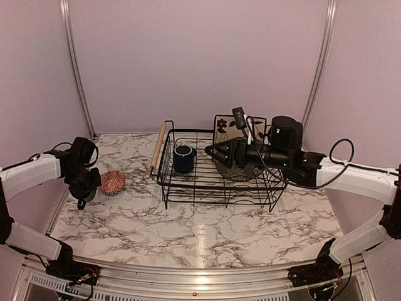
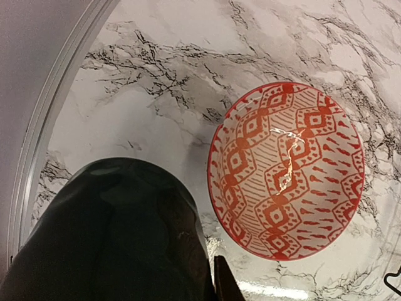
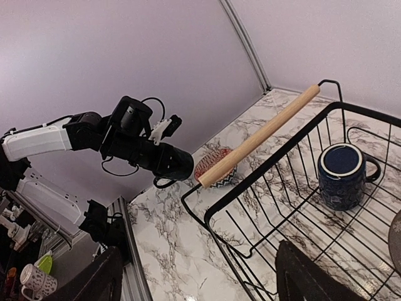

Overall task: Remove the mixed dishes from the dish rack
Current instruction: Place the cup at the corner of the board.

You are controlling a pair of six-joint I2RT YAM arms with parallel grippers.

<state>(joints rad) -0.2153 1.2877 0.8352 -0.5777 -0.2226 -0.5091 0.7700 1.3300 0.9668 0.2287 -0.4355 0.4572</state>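
The black wire dish rack (image 1: 188, 182) stands mid-table. One dark blue mug (image 1: 184, 158) sits upright in its left part, also in the right wrist view (image 3: 341, 175). A grey plate (image 1: 237, 170) lies in the rack, partly under my right gripper (image 1: 212, 151), which hovers open and empty over the rack (image 3: 250, 207). A square floral plate (image 1: 227, 123) leans in the back of the rack. At the far left my left gripper (image 1: 82, 190) is shut on a second dark mug (image 2: 106, 232), held just above the table next to the red-patterned bowl (image 2: 288, 169).
The rack's wooden handle (image 1: 158, 147) sticks out on its left side, close to the bowl (image 1: 113, 182). A metal rail (image 2: 44, 125) and the wall bound the table at the left. Open marble lies in front of the rack.
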